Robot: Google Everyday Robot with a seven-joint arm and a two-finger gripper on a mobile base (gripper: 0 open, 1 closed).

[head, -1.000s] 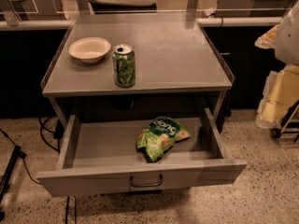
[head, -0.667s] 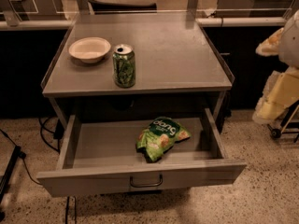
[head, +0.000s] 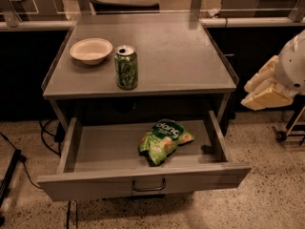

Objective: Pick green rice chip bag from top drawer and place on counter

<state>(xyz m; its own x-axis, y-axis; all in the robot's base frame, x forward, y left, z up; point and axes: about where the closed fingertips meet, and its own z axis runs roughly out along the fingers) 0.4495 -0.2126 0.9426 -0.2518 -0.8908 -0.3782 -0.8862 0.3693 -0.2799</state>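
Observation:
The green rice chip bag [head: 163, 140] lies crumpled inside the open top drawer [head: 143, 181], right of its middle. The drawer is pulled far out, with its dark handle [head: 148, 185] on the front panel. The counter [head: 171, 56] is the grey table top above the drawer. My gripper [head: 255, 92] hangs in the air at the right edge of the view. It is beside the counter's right front corner, above and to the right of the drawer, and apart from the bag.
A green soda can [head: 126, 67] stands near the counter's front edge, left of the middle. A pale bowl [head: 91, 50] sits to its left. A pale-edged ledge with upright posts [head: 143, 20] runs behind. Cables [head: 47, 132] lie on the floor at the left.
My gripper and arm have moved a little to the left, toward the counter's right side. The bag, drawer, can and bowl have not moved.

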